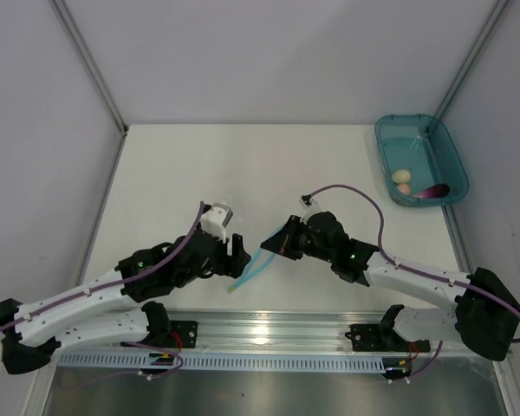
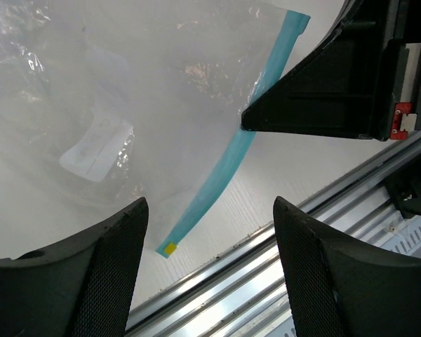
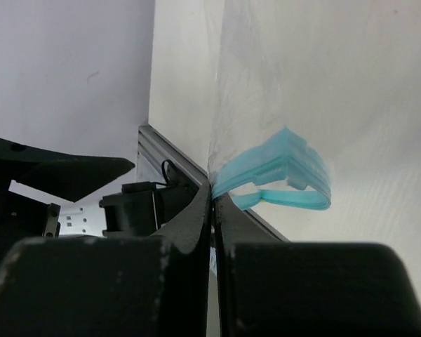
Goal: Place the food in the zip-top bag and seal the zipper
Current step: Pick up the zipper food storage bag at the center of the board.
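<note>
Clear crinkly zip-top bag [image 2: 133,77], teal zipper [image 2: 228,165] buckled (small white label [image 2: 95,149]), clamped in right tool [image 3: 212,201]; left tool [image 2: 209,217] apart.

Food [image 1: 405,181] lies in the tray [image 1: 388,137], well right of the bag [image 2: 126,70].

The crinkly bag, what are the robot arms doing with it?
The right end effector is pinched shut on the teal zipper of the clear zip-top bag. The left end effector is open, poised over the zipper's other end without touching it. The toy food, pale egg-shaped pieces and a purple piece, sits in the teal tray at the far right, not in the bag yet.
</note>
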Controlling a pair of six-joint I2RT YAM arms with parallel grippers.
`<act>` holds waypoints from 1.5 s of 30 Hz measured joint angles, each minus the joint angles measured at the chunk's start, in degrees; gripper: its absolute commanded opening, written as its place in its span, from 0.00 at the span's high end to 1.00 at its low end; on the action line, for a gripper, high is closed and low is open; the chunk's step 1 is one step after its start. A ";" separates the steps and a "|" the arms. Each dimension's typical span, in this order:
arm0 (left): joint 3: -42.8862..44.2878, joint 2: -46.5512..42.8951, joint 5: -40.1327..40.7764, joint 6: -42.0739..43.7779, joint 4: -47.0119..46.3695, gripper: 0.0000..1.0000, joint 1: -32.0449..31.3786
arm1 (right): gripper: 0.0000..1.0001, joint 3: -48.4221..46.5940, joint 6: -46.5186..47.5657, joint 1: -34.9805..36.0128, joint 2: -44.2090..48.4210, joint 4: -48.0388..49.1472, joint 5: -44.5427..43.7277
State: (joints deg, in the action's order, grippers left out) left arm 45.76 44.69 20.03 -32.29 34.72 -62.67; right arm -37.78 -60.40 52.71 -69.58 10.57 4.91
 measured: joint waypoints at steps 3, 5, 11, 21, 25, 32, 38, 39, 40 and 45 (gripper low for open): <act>0.24 1.81 2.14 -0.02 0.48 0.25 -1.40 | 1.00 -0.52 0.00 0.00 1.53 -4.09 0.09; 0.24 2.78 2.86 -0.04 0.55 0.25 -1.97 | 1.00 -0.92 -0.17 -0.02 2.60 -6.01 0.11; 0.24 6.82 3.65 -0.13 -1.01 0.23 -4.02 | 1.00 -1.55 -1.03 -0.13 4.52 -8.61 0.11; -0.04 13.62 4.63 -0.70 -7.26 0.01 -6.12 | 1.00 -1.88 -4.00 -0.44 5.42 -9.99 0.35; -0.04 16.57 6.91 -0.83 -8.92 0.01 -6.25 | 1.00 -1.88 -5.16 -0.44 6.56 -10.14 0.33; -0.04 21.97 12.85 -1.79 -9.07 0.02 -8.17 | 1.00 -1.88 -8.81 -0.44 7.32 -10.23 0.31; -0.09 21.92 15.37 -1.90 -10.45 0.57 -8.48 | 1.00 -1.90 -10.12 -0.42 7.34 -11.74 0.20; -0.09 21.84 15.30 -1.90 -10.88 0.62 -8.52 | 1.00 -1.88 -10.12 -0.44 7.34 -12.17 -0.04; -0.09 21.77 15.28 -1.49 -11.30 0.65 -8.57 | 1.00 -1.90 -10.08 -0.44 7.34 -12.61 -0.20; -0.09 21.75 13.53 -0.33 -12.09 1.00 -8.57 | 0.83 -2.05 -8.81 -0.50 7.69 -15.15 -1.07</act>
State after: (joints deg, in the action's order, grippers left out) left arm 45.67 66.43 33.56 -32.62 22.63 -71.24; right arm -39.83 -69.21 52.21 -61.89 -4.58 3.84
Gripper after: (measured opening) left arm 0.068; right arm 0.085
